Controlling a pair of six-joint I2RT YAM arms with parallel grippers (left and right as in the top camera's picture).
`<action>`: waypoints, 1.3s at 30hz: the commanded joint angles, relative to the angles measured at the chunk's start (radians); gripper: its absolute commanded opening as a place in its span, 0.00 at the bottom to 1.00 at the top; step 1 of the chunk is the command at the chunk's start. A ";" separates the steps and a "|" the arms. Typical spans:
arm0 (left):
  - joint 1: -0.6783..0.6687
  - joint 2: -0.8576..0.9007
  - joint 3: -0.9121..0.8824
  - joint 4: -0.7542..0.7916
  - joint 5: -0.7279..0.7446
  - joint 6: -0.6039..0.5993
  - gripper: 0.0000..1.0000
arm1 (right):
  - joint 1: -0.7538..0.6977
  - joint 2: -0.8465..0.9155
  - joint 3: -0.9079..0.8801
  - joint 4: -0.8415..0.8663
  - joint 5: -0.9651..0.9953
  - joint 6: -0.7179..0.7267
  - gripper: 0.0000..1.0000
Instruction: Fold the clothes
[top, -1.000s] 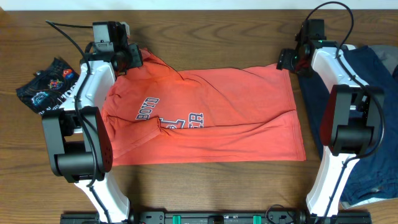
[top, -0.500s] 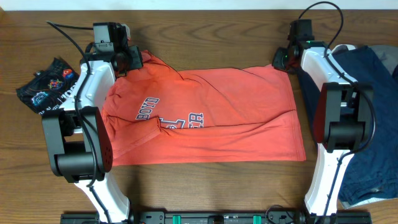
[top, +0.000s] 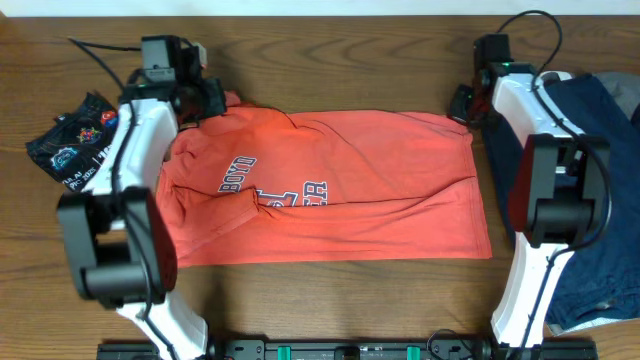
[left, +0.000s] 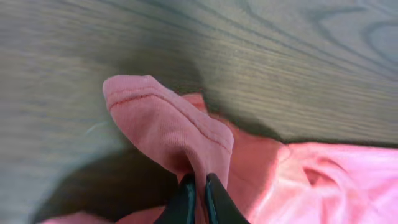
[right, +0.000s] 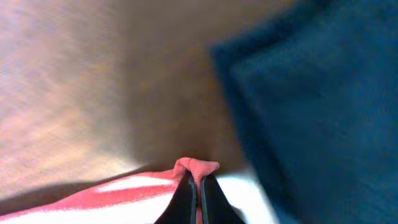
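The coral-red T-shirt (top: 340, 185) lies spread across the wooden table, chest lettering toward the left. My left gripper (top: 218, 98) is shut on its far-left corner; in the left wrist view the hemmed cloth (left: 168, 127) stands pinched up between the black jaws of that gripper (left: 200, 186). At the far-right corner my right gripper (top: 462, 112) is shut on the shirt's edge, a small fold of red cloth (right: 196, 167) caught between its jaws (right: 198, 186). A navy garment (top: 590, 180) lies at the right, seen close in the right wrist view (right: 317, 106).
A black printed tee (top: 75, 135) lies crumpled at the far left. The navy garment partly sits under the right arm (top: 550, 190). Bare wood table (top: 340, 55) runs along the far edge behind the shirt.
My right gripper has closed on the shirt's far-right corner after reaching in to it. The left gripper has kept its hold and shifted slightly up and back.
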 joint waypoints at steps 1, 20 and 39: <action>0.041 -0.107 -0.005 -0.068 0.013 -0.010 0.06 | -0.033 -0.101 -0.011 -0.041 0.010 -0.024 0.02; 0.217 -0.248 -0.005 -0.715 0.070 -0.023 0.06 | -0.060 -0.313 -0.011 -0.586 0.001 -0.187 0.01; 0.259 -0.328 -0.044 -0.958 -0.066 -0.024 0.06 | -0.053 -0.315 -0.102 -0.796 -0.047 -0.300 0.01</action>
